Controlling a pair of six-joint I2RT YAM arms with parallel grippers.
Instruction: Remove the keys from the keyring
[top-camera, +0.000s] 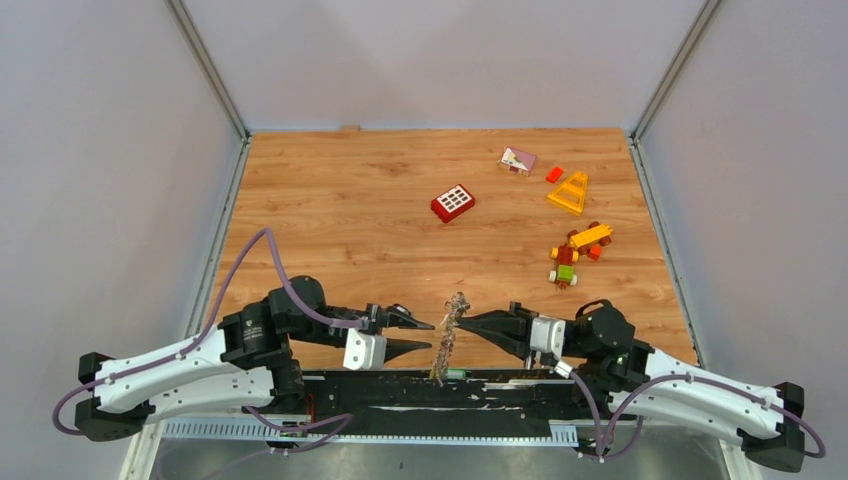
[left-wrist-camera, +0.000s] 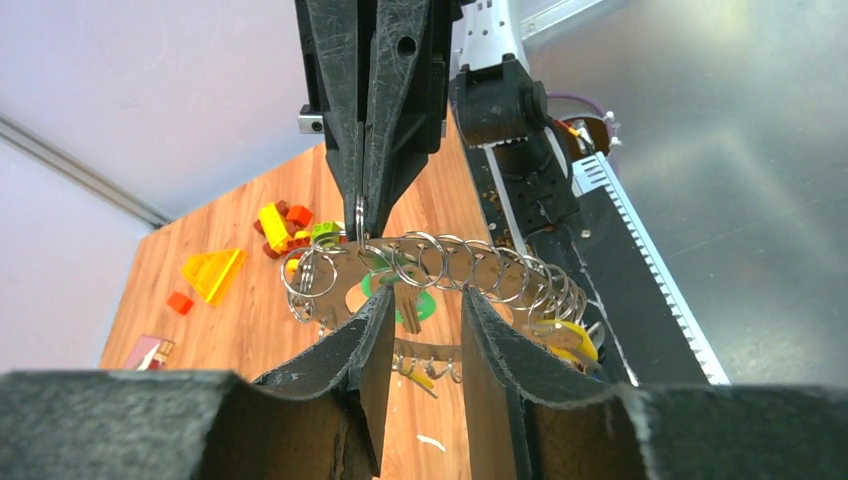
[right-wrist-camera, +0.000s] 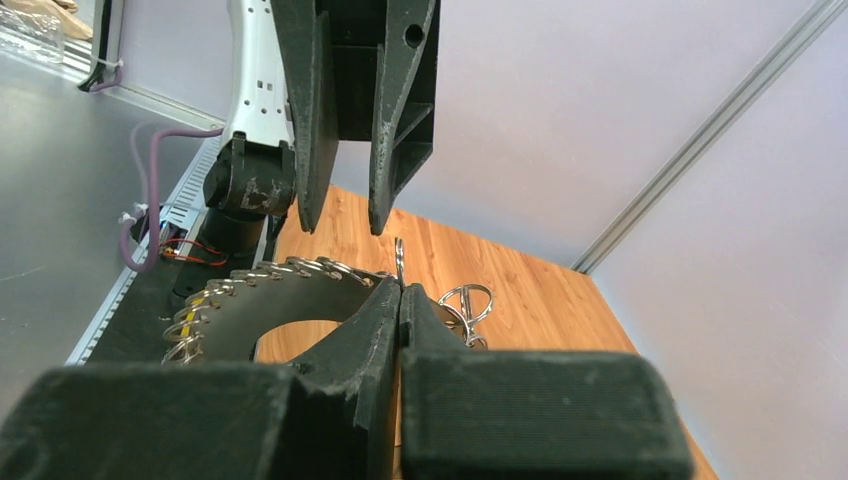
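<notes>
The keyring (top-camera: 447, 335) hangs edge-up over the table's near edge, between both arms. In the left wrist view the keyring (left-wrist-camera: 480, 270) is a grey disc fringed with small split rings. Keys hang from it, one with a green head (left-wrist-camera: 422, 306) and one with a yellow head (left-wrist-camera: 570, 340). My right gripper (top-camera: 468, 322) is shut on the keyring's rim, and the right wrist view shows the right gripper (right-wrist-camera: 400, 293) pinching a small ring there. My left gripper (top-camera: 428, 335) stands open. In its own view the left gripper (left-wrist-camera: 427, 300) has its tips short of the keyring, the left one in front of the green-headed key, and grips nothing.
Toy bricks lie far back on the right: a red brick (top-camera: 453, 203), a yellow triangle (top-camera: 569, 192), a pink block (top-camera: 517, 161) and a mixed cluster (top-camera: 575, 253). A black rail (top-camera: 420, 390) runs along the near edge below the keyring. Grey walls enclose the table.
</notes>
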